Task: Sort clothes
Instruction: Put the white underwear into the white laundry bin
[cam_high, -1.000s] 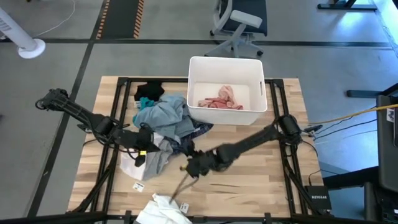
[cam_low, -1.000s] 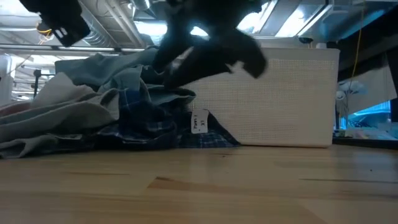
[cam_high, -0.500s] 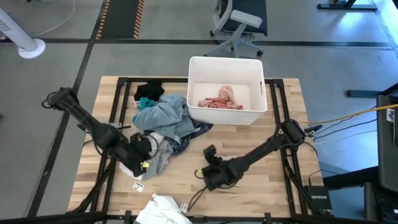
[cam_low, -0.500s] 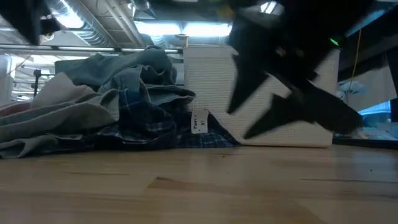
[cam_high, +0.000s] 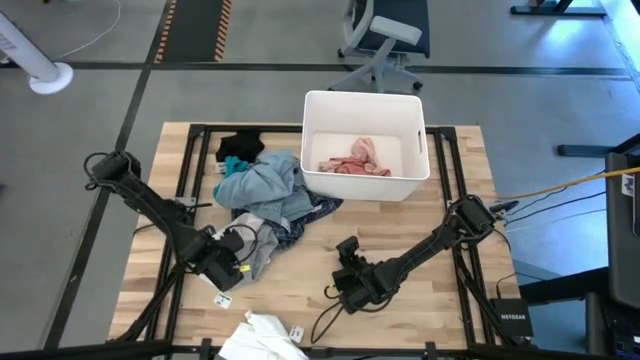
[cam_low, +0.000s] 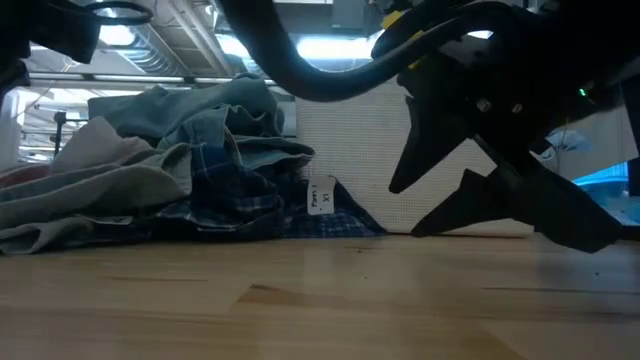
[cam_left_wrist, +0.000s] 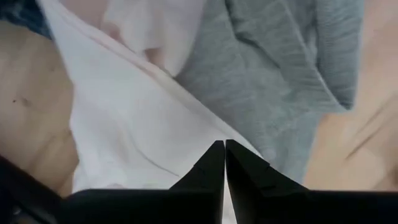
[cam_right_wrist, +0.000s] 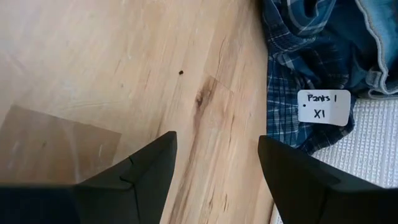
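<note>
The clothes lie in a pile (cam_high: 265, 195) left of centre: a light blue-grey garment on top, dark blue plaid (cam_right_wrist: 292, 56) with a white tag (cam_right_wrist: 322, 107) on its right side, white (cam_left_wrist: 124, 124) and grey (cam_left_wrist: 280, 81) cloth at its near-left edge. A black piece (cam_high: 240, 148) lies behind the pile. A pink garment (cam_high: 355, 160) lies in the white bin (cam_high: 312, 140). My left gripper (cam_left_wrist: 224, 155) is shut, pointing down over the white cloth. My right gripper (cam_right_wrist: 217, 168) hangs open over bare wood, right of the pile. My left gripper points down at the white cloth's edge beside the grey cloth (cam_left_wrist: 249, 146). I cannot tell whether its shut tips touch the cloth.
Another white garment (cam_high: 262, 338) hangs over the table's near edge, and a loose white tag (cam_high: 222, 299) lies just behind it. The bin stands at the far centre. Bare wood (cam_high: 420, 215) spreads across the right and near right. A dark cable (cam_high: 325, 320) trails near my right gripper.
My left gripper has gone toward the table's near edge and down, tipping from slanted to nearly straight down over the pile's near-left edge. My right gripper has drawn away from the pile toward the right and near edges, sinking and rolling, still open. The clothes have kept still.
</note>
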